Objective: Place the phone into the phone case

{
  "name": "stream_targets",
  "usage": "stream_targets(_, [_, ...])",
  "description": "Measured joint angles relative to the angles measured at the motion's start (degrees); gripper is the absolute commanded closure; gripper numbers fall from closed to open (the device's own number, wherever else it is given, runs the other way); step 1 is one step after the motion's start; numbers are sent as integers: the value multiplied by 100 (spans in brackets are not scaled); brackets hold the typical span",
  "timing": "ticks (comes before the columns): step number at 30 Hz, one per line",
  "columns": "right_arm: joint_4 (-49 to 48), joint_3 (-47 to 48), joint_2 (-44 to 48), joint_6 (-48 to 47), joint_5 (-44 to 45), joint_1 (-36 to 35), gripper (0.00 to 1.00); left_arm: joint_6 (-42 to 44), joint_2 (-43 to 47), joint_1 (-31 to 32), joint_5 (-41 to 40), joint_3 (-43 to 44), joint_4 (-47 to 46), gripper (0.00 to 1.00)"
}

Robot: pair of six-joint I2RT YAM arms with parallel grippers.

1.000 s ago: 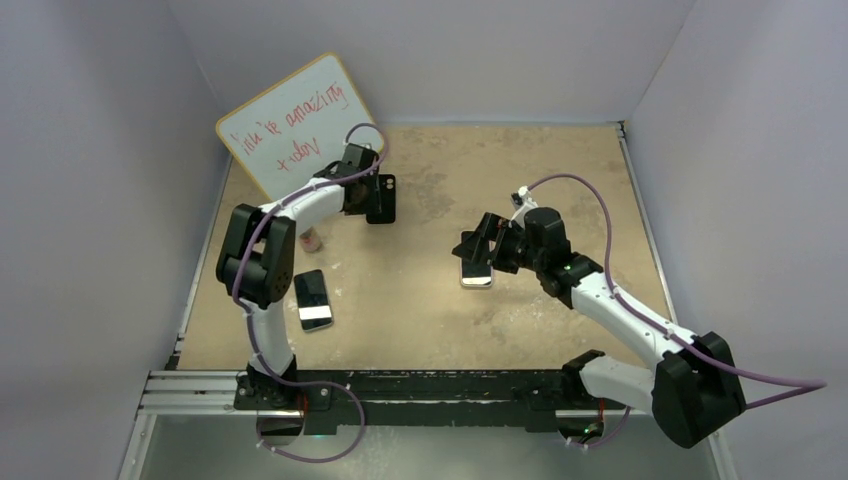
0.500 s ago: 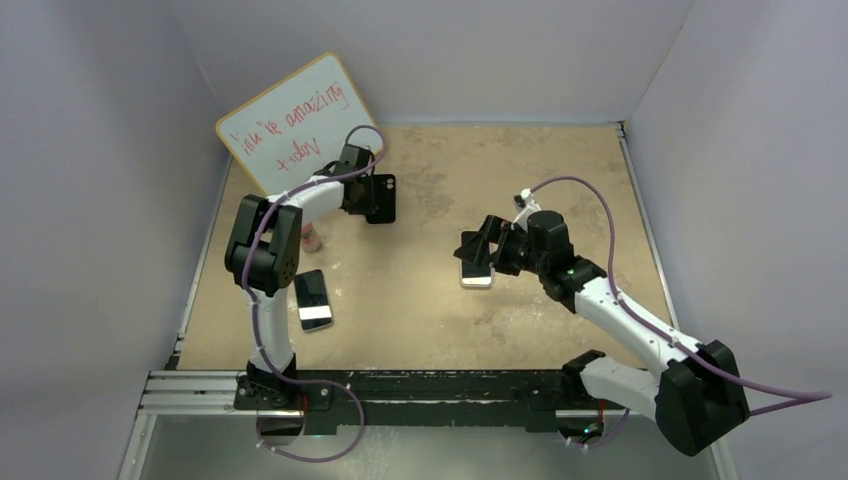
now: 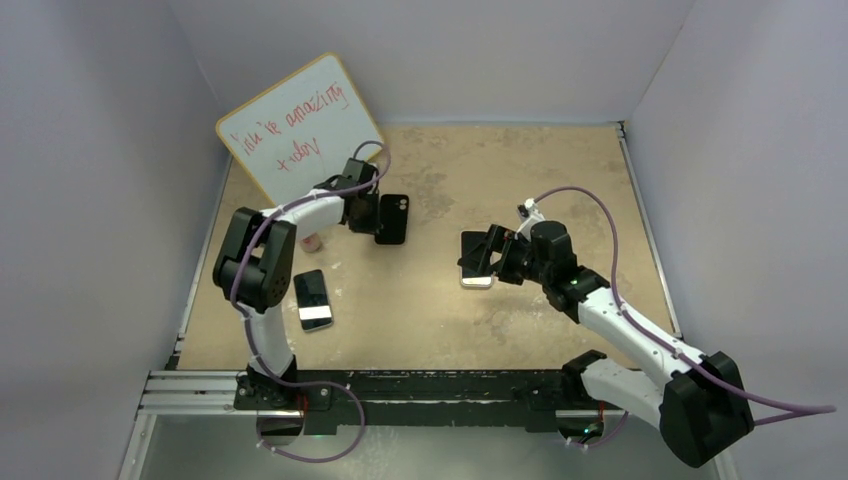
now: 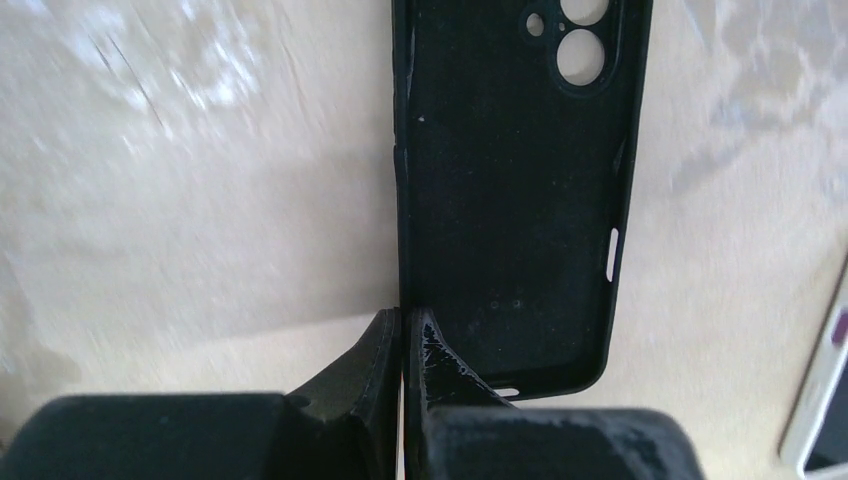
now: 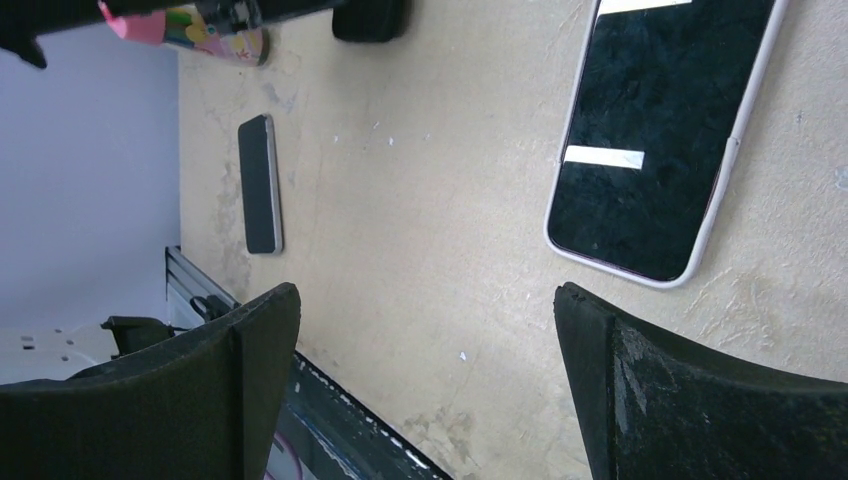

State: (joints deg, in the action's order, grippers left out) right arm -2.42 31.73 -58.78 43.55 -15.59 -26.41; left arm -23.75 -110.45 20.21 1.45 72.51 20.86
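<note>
The phone [image 3: 476, 279] lies flat and screen up on the table [image 3: 440, 335], just off centre toward 4 o'clock in the top view and well apart from the phone case [image 4: 510, 200].

Nearest the viewer, a black rail [image 3: 420, 385] carries both arm bases. Beyond it, toward 8 o'clock, a second phone [image 3: 313, 300] lies screen up, with glare washing out its near end.

Next comes the right gripper [image 5: 425, 292], poised over the phone with its fingers spread wide and touching nothing. From above it hides part of the phone's middle. In the right wrist view the frame cuts one end of the phone off, and two pale bars cross the glass.

Farther, toward 10 o'clock, the phone case lies open side up. Its camera cutout is at the far end, partly cropped in the left wrist view. The left gripper [image 4: 403, 318] pinches the case's side wall at the near corner, which its fingers cover.

A small pink object [image 3: 313, 241] at 9 o'clock is half hidden by the left arm and cannot be identified.

Farthest, at 11 o'clock, a whiteboard [image 3: 300, 125] stands tilted. It bears two lines of red handwriting: "amazing" can be made out, the rest is illegible.
</note>
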Motion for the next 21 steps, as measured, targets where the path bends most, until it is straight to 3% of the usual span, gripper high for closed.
stream_targets(9, [-44, -52, 37, 39, 15, 0, 4, -382, 1113, 903, -13, -1051, 251, 100])
stream_targets(16, [-94, -192, 76, 55, 17, 0, 4, -1137, 1803, 999, -35, -2251, 7, 99])
stream_targets(21, [-90, -221, 111, 57, 17, 0, 4, -1635, 2214, 1198, -129, -2647, -225, 60])
